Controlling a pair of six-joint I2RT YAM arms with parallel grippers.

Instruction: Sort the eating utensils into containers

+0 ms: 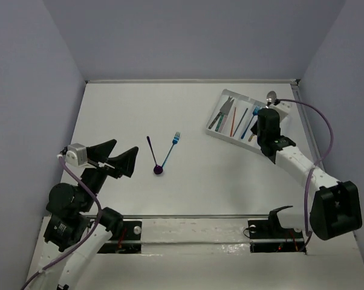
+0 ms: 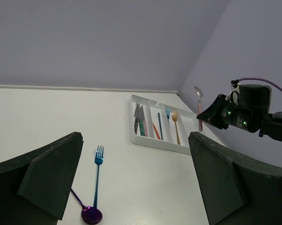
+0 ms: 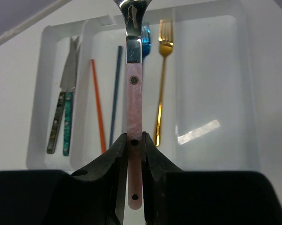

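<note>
The white compartment tray [image 1: 225, 96] lies at the far right, holding two knives [image 3: 66, 103], a red utensil [image 3: 98, 108], a thin blue one [image 3: 115, 93], a blue fork [image 3: 145, 41] and a gold fork [image 3: 162, 84]. My right gripper [image 1: 270, 110] hovers over the tray's right side, shut on a pink-handled silver spoon [image 3: 134, 98] that points away from it; its bowl [image 1: 271, 95] reaches past the tray's far edge. A blue fork [image 1: 171, 150] and a purple spoon [image 1: 153, 156] lie mid-table, ends touching. My left gripper [image 1: 124, 150] is open and empty, left of them.
The tray's rightmost compartment [image 3: 211, 84] shows bare under the held spoon. Grey walls close the table at the back and both sides. The right arm's purple cable [image 1: 318, 115] loops beside the right wall.
</note>
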